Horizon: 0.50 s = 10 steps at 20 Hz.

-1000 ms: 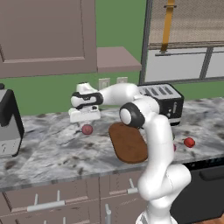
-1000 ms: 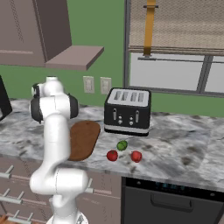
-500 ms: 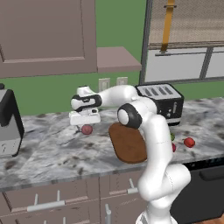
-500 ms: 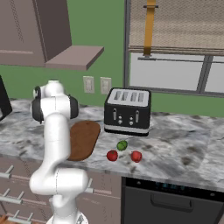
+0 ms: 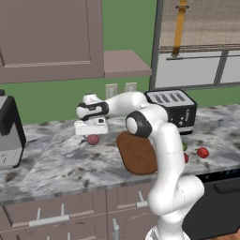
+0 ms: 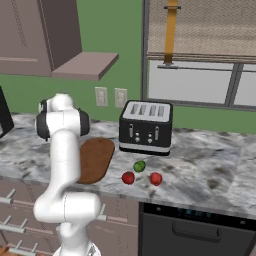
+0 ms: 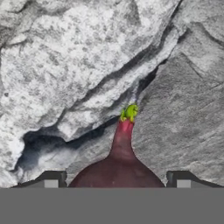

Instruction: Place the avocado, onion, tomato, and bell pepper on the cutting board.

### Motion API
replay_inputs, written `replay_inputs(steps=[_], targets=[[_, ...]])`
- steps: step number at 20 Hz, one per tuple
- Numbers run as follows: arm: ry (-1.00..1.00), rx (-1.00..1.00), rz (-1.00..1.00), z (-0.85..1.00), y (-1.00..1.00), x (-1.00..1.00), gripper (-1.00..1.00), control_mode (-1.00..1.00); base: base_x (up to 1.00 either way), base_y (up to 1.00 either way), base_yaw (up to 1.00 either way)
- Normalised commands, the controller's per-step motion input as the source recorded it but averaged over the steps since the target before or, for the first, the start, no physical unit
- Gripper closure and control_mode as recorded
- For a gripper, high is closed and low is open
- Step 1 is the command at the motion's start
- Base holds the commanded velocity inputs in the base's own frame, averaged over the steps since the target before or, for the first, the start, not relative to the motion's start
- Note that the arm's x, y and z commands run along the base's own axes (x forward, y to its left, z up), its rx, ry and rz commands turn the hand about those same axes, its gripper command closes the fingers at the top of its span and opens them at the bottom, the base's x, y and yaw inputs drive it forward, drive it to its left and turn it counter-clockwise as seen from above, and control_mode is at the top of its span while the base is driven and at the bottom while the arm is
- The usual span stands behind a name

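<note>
Grey marbled counter [image 5: 56,161] under green wall and brown cabinets, toaster [image 5: 173,110] toward the back right. Arm stretched out left, gripper [image 5: 91,132] hanging right over the onion [image 5: 93,139], which sits in open counter well clear of the front edge and left of the cutting board [image 5: 137,152]. From the hand view, onion [image 7: 118,168] centred between the two dark fingertips [image 7: 51,179], each standing just off its flanks, a narrow neck with a green sprout pointing away from the palm. Jaws spread either side of the bulb; no clear contact visible, possibly just closing in, hard to say with the lower part of the view cut off.

Likely light, firm and rigid, with a smooth rounded skin, so apt to roll or squirt out of a shallow pinch. Best taken across the widest part of the bulb, low and square, not by the tapering neck. No great need for gentleness; moderate squeeze should do.

Board bare at present. Near the front edge right of the board: avocado [image 6: 139,165] beside two deeper-red fruits [image 6: 128,177] [image 6: 156,178], all close together, well apart from the onion. Cannot tell tomato from pepper at this size.
</note>
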Motion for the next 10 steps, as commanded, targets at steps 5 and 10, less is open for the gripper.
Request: replay_inputs(steps=[5,10], targets=[[-0.01,0.00,-0.07,0.06,0.00,-0.43,1.00,-1.00,0.00,0.00,0.00],[-0.06,0.00,-0.06,0.50,-0.01,-0.55,1.00,-1.00,0.00,0.00,0.00]])
